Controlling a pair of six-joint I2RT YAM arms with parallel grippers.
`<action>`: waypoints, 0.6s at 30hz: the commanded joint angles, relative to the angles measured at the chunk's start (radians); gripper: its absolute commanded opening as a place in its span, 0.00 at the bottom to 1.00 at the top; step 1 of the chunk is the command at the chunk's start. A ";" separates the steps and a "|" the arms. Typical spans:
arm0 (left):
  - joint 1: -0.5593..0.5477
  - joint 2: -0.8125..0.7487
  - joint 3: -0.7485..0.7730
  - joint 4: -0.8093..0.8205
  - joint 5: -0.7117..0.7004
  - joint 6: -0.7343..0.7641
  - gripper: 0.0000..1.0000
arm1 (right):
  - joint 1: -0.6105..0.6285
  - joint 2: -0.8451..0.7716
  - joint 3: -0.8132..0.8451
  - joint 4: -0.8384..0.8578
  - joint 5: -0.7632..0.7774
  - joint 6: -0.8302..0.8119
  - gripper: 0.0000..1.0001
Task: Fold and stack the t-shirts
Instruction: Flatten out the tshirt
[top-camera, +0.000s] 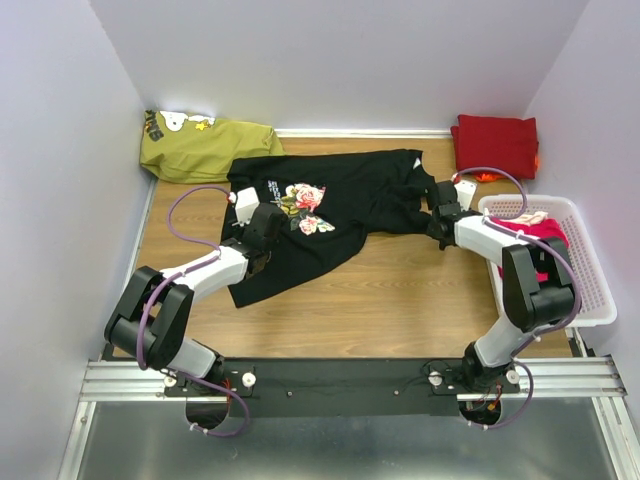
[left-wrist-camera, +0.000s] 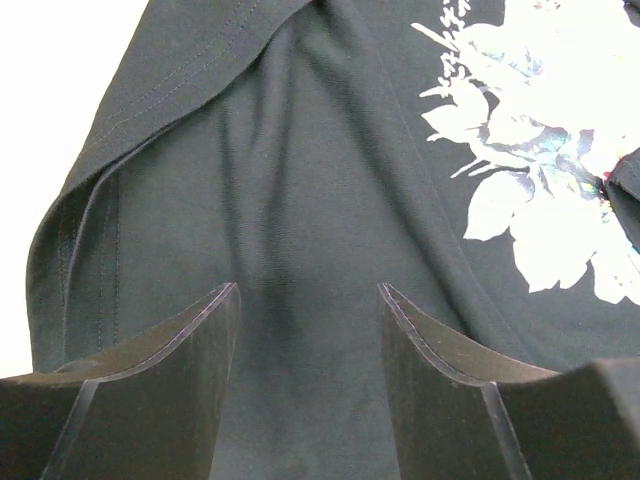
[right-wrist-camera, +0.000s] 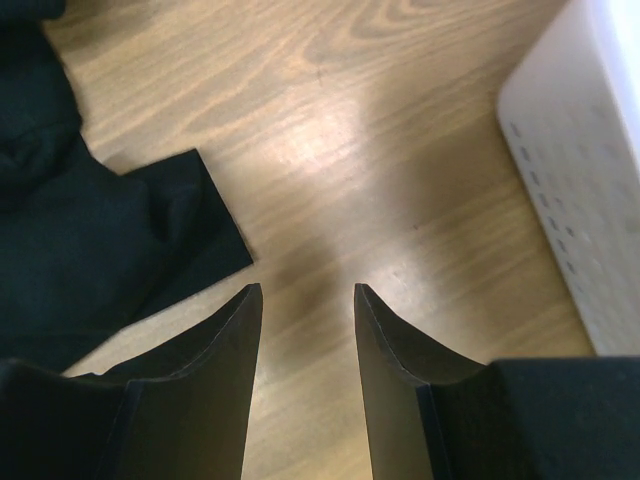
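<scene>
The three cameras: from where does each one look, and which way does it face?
Top external: above, behind the bases, looking down at the wooden table; left arm and right arm show whole.
Left wrist: on that wrist, looking down past the open left claw at the black t-shirt and its flower print.
Right wrist: likewise, past the open right claw at bare wood, t-shirt edge left, white basket right.
Shared: all see the black t-shirt; top and right wrist see the basket.

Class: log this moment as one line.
black t-shirt: unfolded on table | left arm: jaws open over it | right arm: jaws open beside its edge | red t-shirt: folded, far-right corner
</scene>
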 joint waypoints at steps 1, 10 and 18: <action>-0.004 -0.026 0.001 0.010 -0.003 0.008 0.66 | -0.035 0.038 0.002 0.084 -0.124 0.008 0.50; -0.004 -0.020 0.004 0.008 -0.005 0.008 0.66 | -0.053 0.043 0.004 0.124 -0.198 0.005 0.50; -0.004 -0.007 0.010 0.007 -0.005 0.010 0.66 | -0.053 0.086 0.030 0.140 -0.220 0.003 0.50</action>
